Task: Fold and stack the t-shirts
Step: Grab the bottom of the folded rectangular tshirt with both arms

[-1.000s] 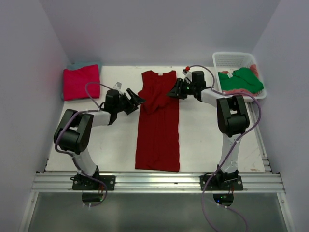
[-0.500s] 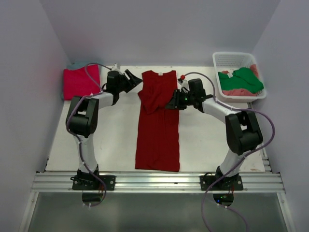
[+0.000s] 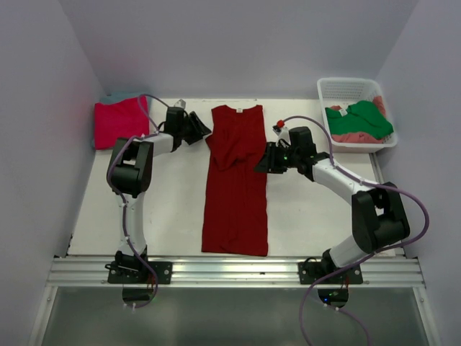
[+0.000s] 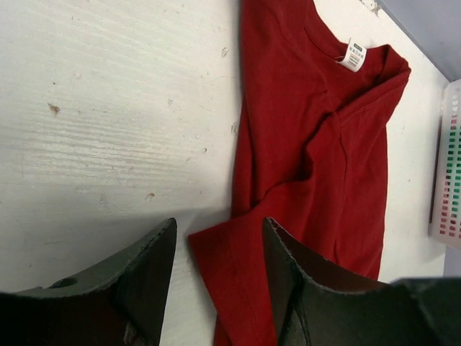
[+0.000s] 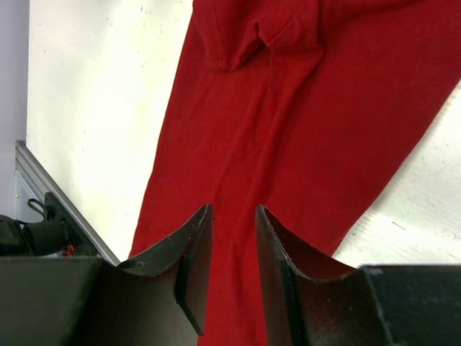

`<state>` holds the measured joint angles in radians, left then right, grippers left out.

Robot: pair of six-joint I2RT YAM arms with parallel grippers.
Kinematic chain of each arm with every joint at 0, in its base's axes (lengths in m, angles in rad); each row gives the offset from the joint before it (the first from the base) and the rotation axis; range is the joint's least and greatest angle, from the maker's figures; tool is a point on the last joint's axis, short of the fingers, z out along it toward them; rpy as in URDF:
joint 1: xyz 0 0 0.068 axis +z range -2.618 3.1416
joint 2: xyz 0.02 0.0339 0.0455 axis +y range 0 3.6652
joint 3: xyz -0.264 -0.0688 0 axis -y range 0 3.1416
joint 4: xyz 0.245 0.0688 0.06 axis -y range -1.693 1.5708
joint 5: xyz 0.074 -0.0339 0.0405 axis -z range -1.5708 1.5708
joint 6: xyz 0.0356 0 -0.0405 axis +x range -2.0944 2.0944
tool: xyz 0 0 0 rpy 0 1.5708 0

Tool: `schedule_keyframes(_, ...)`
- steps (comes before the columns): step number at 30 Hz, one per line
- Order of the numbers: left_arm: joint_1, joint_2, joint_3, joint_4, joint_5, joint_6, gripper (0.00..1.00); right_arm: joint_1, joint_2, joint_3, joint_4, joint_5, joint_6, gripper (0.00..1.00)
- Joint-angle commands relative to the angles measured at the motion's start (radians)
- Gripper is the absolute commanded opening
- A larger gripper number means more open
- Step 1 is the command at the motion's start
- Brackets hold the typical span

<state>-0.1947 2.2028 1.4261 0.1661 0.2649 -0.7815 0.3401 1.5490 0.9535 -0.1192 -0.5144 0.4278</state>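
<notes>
One dark red t-shirt (image 3: 236, 194) spread flat on the bench (image 3: 144, 209).
Hem nearest, it lies lengthwise mid-bench. The right end effector (image 3: 259, 165) sits at its right edge, fingers narrowly apart above the cloth. Farther back, the left end effector (image 3: 205, 131) is at the left sleeve corner, fingers wider apart.
</notes>
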Motion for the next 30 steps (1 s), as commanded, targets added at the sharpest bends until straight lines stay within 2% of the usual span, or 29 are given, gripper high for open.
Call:
schedule_keyframes(1,-0.003,0.012,0.0,-0.036,0.003,0.048,0.54,-0.003,-0.024,0.001,-0.005,0.013,-0.018,0.34)
schedule_keyframes(4,-0.003,0.052,0.02,-0.008,0.064,0.059,0.52,-0.003,-0.01,-0.004,0.016,-0.001,-0.006,0.34)
schedule_keyframes(6,-0.002,0.087,0.033,0.006,0.091,0.051,0.43,-0.003,-0.004,-0.004,0.021,0.001,0.0,0.34)
schedule_keyframes(7,-0.002,0.097,0.034,0.018,0.135,0.045,0.38,-0.004,-0.003,-0.009,0.023,-0.003,0.002,0.34)
schedule_keyframes(8,-0.003,0.106,0.031,0.032,0.152,0.033,0.27,-0.003,-0.001,-0.009,0.023,-0.001,0.0,0.34)
schedule_keyframes(9,-0.003,0.106,0.025,0.035,0.161,0.03,0.21,-0.004,0.002,-0.01,0.016,0.004,0.0,0.34)
schedule_keyframes(11,-0.003,0.097,0.014,0.039,0.166,0.027,0.12,-0.003,-0.003,-0.012,0.009,0.008,-0.006,0.34)
schedule_keyframes(19,-0.005,0.055,0.002,0.046,0.165,0.027,0.03,-0.004,0.0,-0.015,0.012,0.016,-0.008,0.33)
schedule_keyframes(30,-0.005,0.012,0.054,0.059,0.181,0.021,0.03,-0.003,0.019,-0.007,0.009,0.016,-0.012,0.33)
